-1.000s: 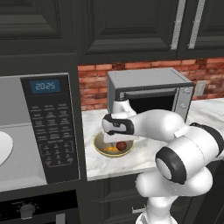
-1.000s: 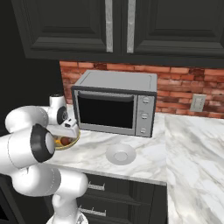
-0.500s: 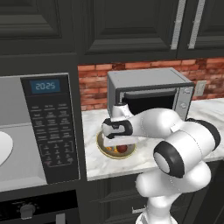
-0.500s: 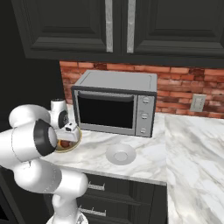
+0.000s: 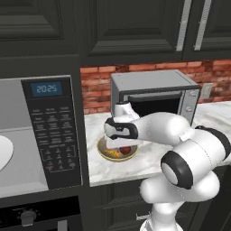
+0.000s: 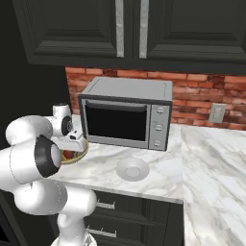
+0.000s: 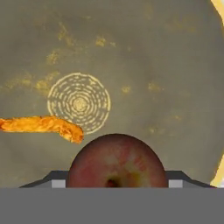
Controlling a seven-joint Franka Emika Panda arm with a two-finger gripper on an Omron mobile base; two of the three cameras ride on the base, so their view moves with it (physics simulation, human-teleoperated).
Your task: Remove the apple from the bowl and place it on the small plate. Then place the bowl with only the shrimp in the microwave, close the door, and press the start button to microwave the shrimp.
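CHANGE: two-finger gripper has risen slightly in the dull olive-yellow bowl | HAND: jaws narrowing around the small dark red-brown apple, grip unconfirmed | LOCATION: apple in bowl beside orange shrimp | NEXT: lift to small white plate.

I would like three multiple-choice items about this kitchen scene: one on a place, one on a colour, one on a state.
1. Where is the dark red-brown apple?
A. in the olive-yellow bowl
B. on the small white plate
C. inside the silver toaster oven

2. What colour is the shrimp piece?
A. green
B. orange
C. white

3. How is the black built-in microwave?
A. open
B. closed
C. missing its keypad

Answers: 1 A, the hand view shows the apple on the bowl's floor; 2 B, it is bright orange; 3 A, its grey inside and white tray are exposed.
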